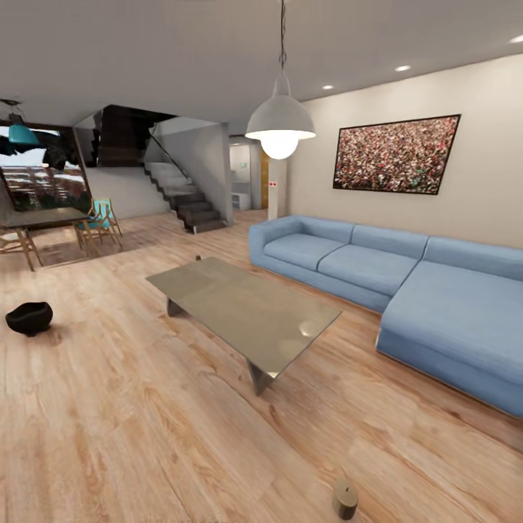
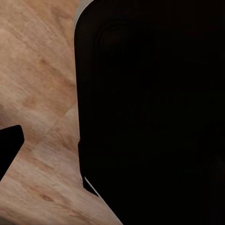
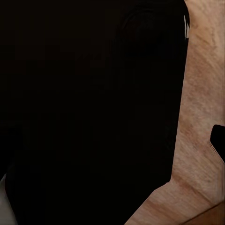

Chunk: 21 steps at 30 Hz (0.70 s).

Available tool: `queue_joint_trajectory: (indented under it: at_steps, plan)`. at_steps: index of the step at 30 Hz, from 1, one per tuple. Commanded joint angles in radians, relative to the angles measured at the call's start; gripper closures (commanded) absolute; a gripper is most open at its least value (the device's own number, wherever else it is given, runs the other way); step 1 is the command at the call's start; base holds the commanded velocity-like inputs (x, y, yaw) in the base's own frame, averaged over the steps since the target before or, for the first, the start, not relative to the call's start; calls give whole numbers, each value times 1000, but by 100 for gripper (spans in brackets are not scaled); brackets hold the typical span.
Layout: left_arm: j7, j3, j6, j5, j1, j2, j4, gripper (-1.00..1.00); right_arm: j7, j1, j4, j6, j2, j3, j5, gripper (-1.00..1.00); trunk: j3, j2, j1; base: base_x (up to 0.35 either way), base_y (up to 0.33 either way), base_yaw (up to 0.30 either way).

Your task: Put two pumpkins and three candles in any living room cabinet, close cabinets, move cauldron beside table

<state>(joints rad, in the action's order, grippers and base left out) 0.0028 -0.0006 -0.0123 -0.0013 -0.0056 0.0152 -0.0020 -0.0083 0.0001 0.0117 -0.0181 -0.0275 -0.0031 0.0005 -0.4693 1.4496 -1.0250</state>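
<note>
Each wrist camera looks down at a large black shape, part of the robot itself, with wood floor [image 2: 37, 84] beside it; a small black tip pokes in at the edge of each of these pictures, but whether either gripper is wide or narrow cannot be told, and nothing is seen held. From the head camera, the nearest thing on the floor is one candle [image 1: 345, 499], a short tan cylinder standing upright by itself near the bottom edge of the picture. Beyond it sits a low coffee table [image 1: 247, 309] with a smooth grey-brown top, set at an angle across the room. A tiny dark object [image 1: 197, 257] lies on the floor just past the table's far corner, too small to identify. The black cauldron [image 1: 30, 317] rests on the floor to the left, well apart from the table. A long blue corner sofa [image 1: 407, 290] runs along the right wall under a framed picture [image 1: 396, 155]. A white hanging lamp [image 1: 280, 127] glows overhead, and at the far left stand a dining table [image 1: 43, 218] with chairs [image 1: 100, 221], with a staircase [image 1: 185, 200] behind
</note>
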Motion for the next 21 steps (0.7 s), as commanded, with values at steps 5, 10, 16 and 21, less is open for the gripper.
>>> queue_joint_trajectory:
  at_steps: [5, 10, 16, 21]
  plan:
    - [0, -2, -2, -2, -1, 0, 0, -100, -1, 0, 1, -2, 0, 0, 2, -100, -1, 0, 0, 0, 0, 279]
    - [-2, -5, -1, -4, -1, -1, 0, -100, -1, 0, 1, -3, 0, 0, 3, -100, -1, 0, 0, 0, 0, 279]
    - [-4, -6, -1, -5, -1, 0, 0, -100, -1, 0, 1, -3, 0, 0, 6, -100, -1, 0, 0, 39, 1, 279]
    - [-4, -7, -1, -5, -1, 0, 0, -100, 0, 0, 1, -3, 0, -1, 6, -100, -1, 0, 0, 208, 35, 245]
